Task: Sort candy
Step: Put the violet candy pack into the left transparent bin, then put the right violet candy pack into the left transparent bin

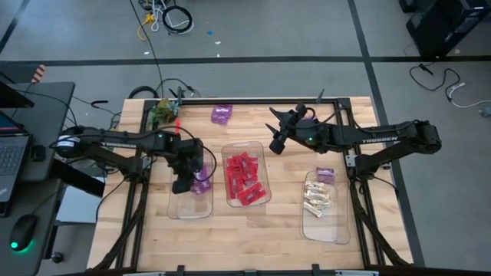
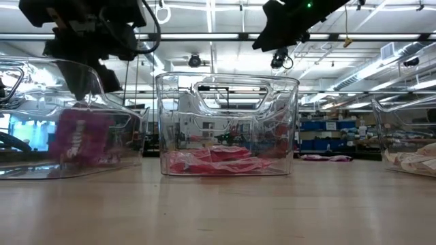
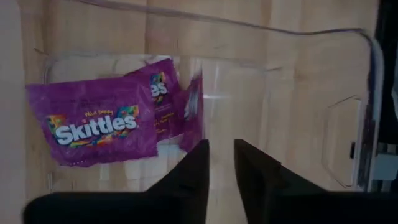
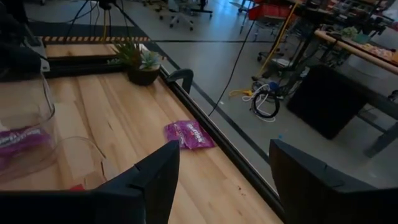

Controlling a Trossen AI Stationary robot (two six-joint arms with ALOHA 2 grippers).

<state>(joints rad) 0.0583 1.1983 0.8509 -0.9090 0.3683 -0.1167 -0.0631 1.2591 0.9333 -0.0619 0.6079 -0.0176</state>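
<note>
Big picture first: a wooden counter [image 1: 253,230] carrying three clear bins in a row. The left bin [image 1: 190,205] takes purple, the middle bin [image 1: 245,178] is stacked with red packets [image 1: 244,181], and the right bin [image 1: 326,215] holds the cream wrapped pieces [image 1: 317,199], with one purple packet [image 1: 325,174] lying at its far end.

Now the arms. The left gripper [image 1: 184,181] hangs right over the purple bin, its jaws a narrow slit apart with nothing between them; one purple packet is still upright as it drops into the bin just ahead of its fingertips [image 3: 196,165]. That drop looks nearly finished.

The right gripper [image 1: 278,142] hovers above the counter behind the red bin, jaws spread wide and empty. And here's the one that matters: a loose purple packet [image 1: 222,114] sits out on the counter near the far edge, beside the small potted plant [image 1: 164,112]. The right wrist view looks straight at it [image 4: 189,134], ahead of the jaws towards the far-left corner, its long axis running roughly along that far edge.

The right gripper looks clearly nearer it in the high view, and it is already aimed and open, so I'd say it's the right arm's pick.
</note>
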